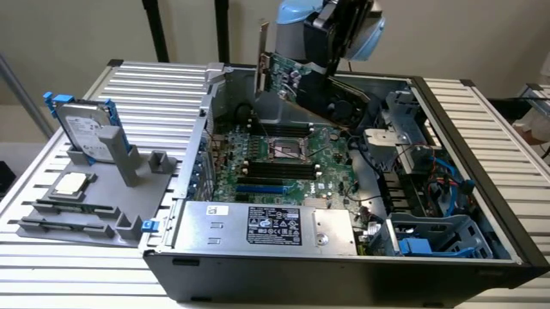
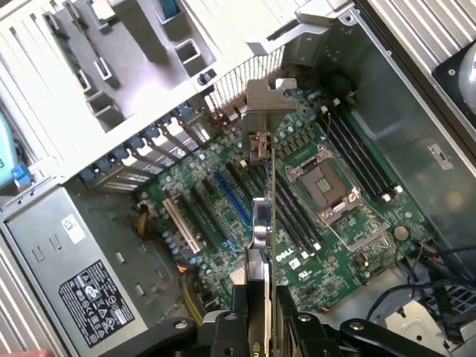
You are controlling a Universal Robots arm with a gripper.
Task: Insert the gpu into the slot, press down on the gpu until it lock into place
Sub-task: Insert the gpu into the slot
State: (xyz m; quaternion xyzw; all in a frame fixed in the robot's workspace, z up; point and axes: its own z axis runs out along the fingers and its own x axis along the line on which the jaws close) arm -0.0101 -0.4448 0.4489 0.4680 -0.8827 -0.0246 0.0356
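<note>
My gripper (image 1: 331,64) hangs over the far side of the open computer case and is shut on the gpu (image 1: 297,77). The card is tilted in the air above the motherboard, its silver bracket (image 1: 262,45) toward the exterior view's left. In the wrist view the gpu (image 2: 260,208) runs edge-on away from my gripper (image 2: 262,323), with one finger (image 2: 230,331) on each side and the bracket (image 2: 268,100) at the far end. The slot (image 1: 257,188), a bright-blue strip, lies bare on the board near the power supply. In the wrist view the slot (image 2: 232,197) lies beside the card's line, well below it.
A silver power-supply box (image 1: 266,225) with a white label fills the case's near side. The processor socket (image 1: 286,149) and black memory slots (image 1: 279,170) sit mid-board. Cables and a drive cage (image 1: 429,238) crowd the exterior view's right. A hard drive (image 1: 86,129) stands on a grey fixture (image 1: 94,193) outside.
</note>
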